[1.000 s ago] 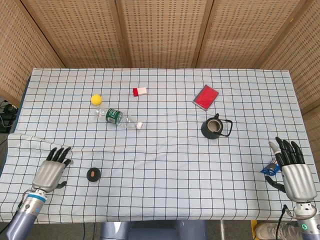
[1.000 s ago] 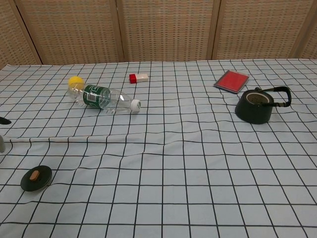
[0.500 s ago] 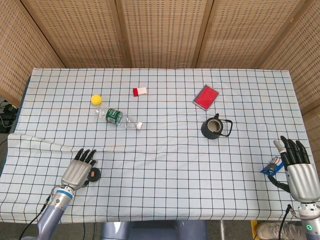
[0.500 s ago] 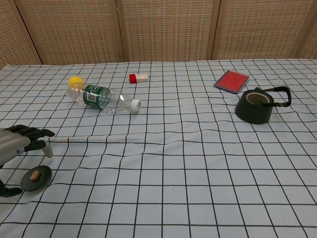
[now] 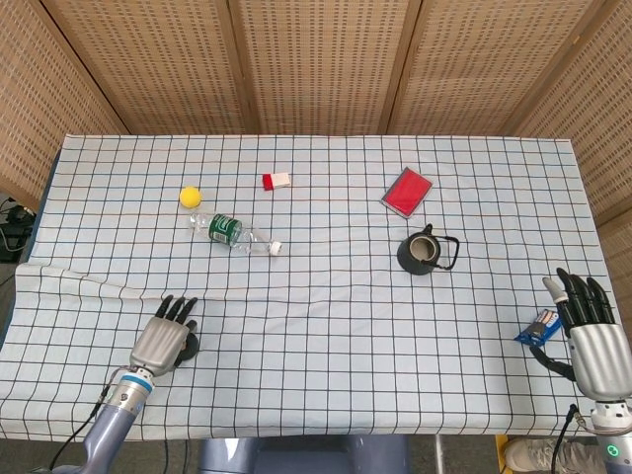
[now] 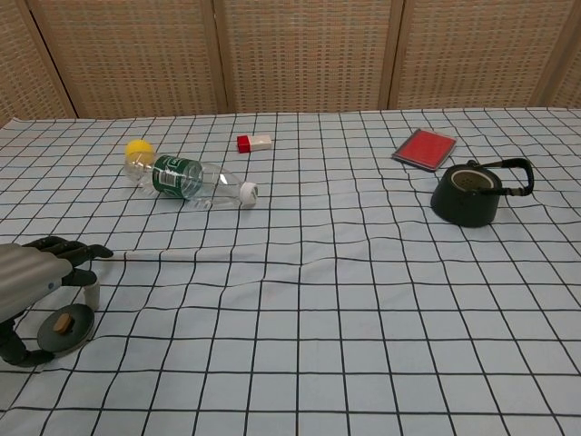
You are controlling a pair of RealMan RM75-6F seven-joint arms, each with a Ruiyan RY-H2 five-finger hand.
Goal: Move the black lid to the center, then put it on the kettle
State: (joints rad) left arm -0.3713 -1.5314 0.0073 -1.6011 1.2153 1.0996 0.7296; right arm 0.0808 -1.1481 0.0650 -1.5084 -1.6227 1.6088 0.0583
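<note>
The black lid (image 6: 64, 328) with its small brown knob lies flat on the checked cloth near the front left; in the head view only its edge (image 5: 189, 345) shows beside my left hand. My left hand (image 5: 164, 339) (image 6: 36, 272) is down around the lid, fingers spread, thumb curled beneath, holding nothing. The dark kettle (image 5: 425, 251) (image 6: 470, 193) stands open-topped at the right, far from the lid. My right hand (image 5: 591, 334) rests open at the table's front right corner, out of the chest view.
A plastic bottle (image 5: 233, 233) lies on its side at mid left, a yellow ball (image 5: 190, 196) behind it. A red-and-white block (image 5: 276, 181) and a red booklet (image 5: 407, 192) lie further back. A blue packet (image 5: 537, 327) sits by my right hand.
My left hand has moved right from the table's left edge to the lid, now covering most of it in the head view. My right hand has barely moved.
</note>
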